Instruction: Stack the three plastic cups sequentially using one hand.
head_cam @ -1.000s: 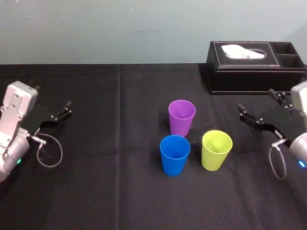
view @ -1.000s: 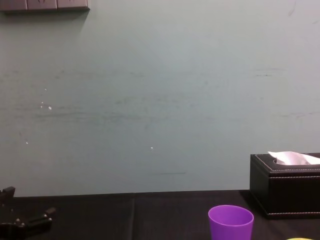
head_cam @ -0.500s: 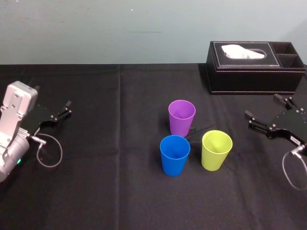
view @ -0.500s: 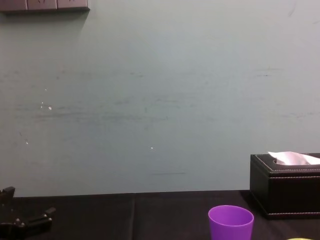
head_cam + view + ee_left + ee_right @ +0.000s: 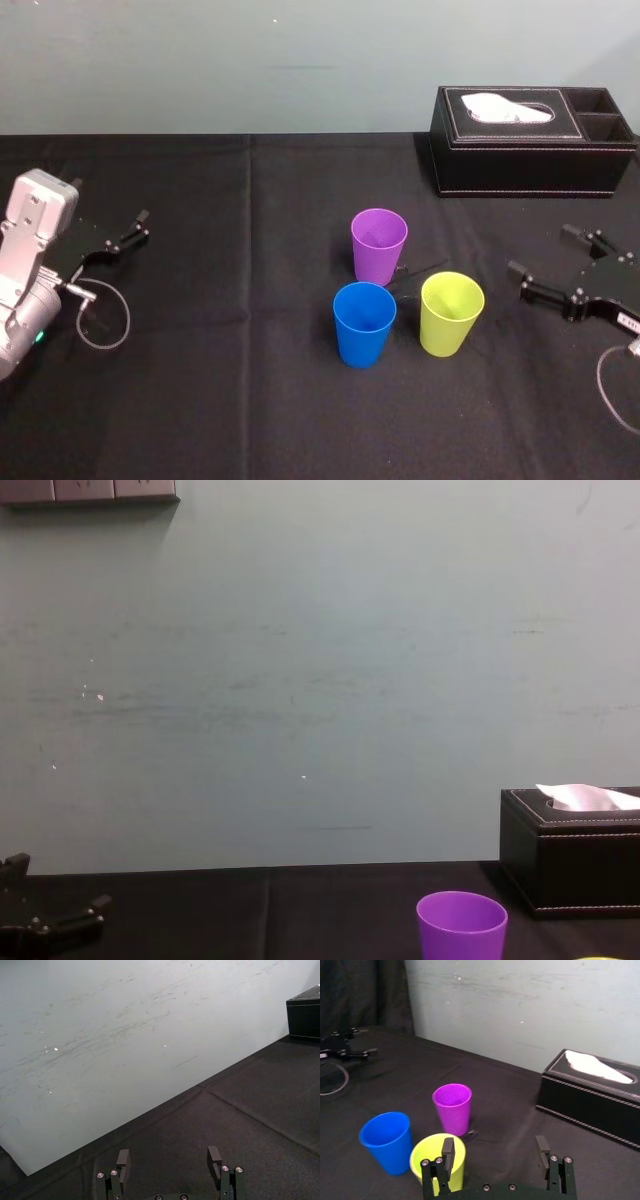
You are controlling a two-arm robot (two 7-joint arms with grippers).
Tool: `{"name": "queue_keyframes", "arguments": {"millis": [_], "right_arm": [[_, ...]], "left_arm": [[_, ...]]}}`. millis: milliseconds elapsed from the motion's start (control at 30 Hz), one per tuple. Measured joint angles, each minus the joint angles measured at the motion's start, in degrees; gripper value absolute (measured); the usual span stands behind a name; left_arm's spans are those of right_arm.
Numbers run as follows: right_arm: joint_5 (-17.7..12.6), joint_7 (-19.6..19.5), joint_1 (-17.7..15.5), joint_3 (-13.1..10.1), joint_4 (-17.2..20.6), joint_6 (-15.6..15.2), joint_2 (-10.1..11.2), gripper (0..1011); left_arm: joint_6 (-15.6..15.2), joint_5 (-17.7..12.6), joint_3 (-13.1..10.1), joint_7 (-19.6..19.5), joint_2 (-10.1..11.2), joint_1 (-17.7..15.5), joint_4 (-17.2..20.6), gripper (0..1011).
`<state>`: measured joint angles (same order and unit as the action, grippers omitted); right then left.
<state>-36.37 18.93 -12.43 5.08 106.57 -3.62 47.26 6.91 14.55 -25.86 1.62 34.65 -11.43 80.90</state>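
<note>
Purple cup (image 5: 379, 245), blue cup (image 5: 364, 323), yel-grn cup (image 5: 451, 312) mouths up, axes vert.; R claw (image 5: 494, 1141) at right, L claw (image 5: 168, 1152) far left, splayed.

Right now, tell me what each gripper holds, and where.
Nothing is held. The left gripper is open and empty; the right gripper is open and empty, apart from the green cup.

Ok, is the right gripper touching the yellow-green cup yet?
Apart. The head view shows bare black cloth between the right gripper and the yellow-green cup; its fingers are open and empty, off to the cup's right.
</note>
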Motion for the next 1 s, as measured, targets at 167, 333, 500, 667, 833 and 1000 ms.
{"name": "queue_keyframes", "arguments": {"millis": [167, 333, 500, 667, 833, 1000], "right_arm": [[0.5, 1.1, -1.4, 0.0, 0.8, -0.4, 0.2, 1003], [2.1, 1.6, -1.9, 0.7, 1.1, -0.9, 0.2, 1003], [3.8, 1.9, -1.8, 1.7, 1.2, -1.7, -0.1, 1003], [4.6, 3.0, -1.2, 2.5, 0.5, -2.7, -0.6, 1003], [4.9, 4.4, -0.4, 3.4, -0.7, -3.6, -1.6, 1003], [5.5, 5.4, 0.1, 4.3, -1.6, -3.9, -2.3, 1003]], "left_arm": [[0.0, 0.0, 0.0, 0.0, 0.0, 0.0, 0.0, 1011], [0.0, 0.0, 0.0, 0.0, 0.0, 0.0, 0.0, 1011], [0.0, 0.0, 0.0, 0.0, 0.0, 0.0, 0.0, 1011], [0.0, 0.0, 0.0, 0.0, 0.0, 0.0, 0.0, 1011], [0.0, 0.0, 0.0, 0.0, 0.0, 0.0, 0.0, 1011], [0.0, 0.0, 0.0, 0.0, 0.0, 0.0, 0.0, 1012]]}}
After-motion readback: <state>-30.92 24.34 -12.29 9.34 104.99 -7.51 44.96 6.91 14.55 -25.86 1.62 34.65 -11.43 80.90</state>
